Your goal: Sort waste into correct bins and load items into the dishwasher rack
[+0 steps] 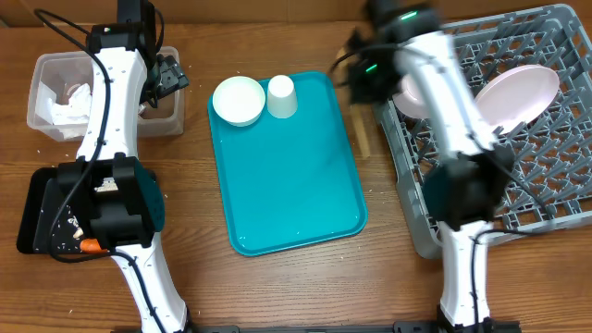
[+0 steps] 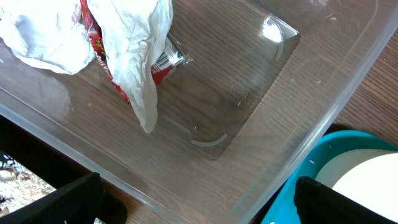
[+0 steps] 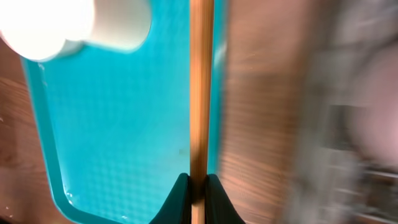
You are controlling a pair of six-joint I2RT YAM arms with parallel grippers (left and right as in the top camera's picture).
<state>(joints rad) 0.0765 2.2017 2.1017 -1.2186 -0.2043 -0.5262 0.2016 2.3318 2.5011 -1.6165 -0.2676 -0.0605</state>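
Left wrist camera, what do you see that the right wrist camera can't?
Only the left wrist: a clear plastic rectangular tub holding crumpled white paper napkins and a red foil wrapper. Only the right wrist: a thin wooden stick pinched by the shut right gripper, and the blurry grey dishwasher rack. Both: the flat teal tray.

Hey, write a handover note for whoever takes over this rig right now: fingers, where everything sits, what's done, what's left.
Left gripper: open, empty, above the clear tub.
Right gripper: shut on a thin wooden stick, by the teal tray's right edge.
Done: napkins and red wrapper in the tub; carrot and crumbs in the black tray; plate in the rack.
Left: white bowl and cup on the teal tray go to the rack; the stick needs placing.
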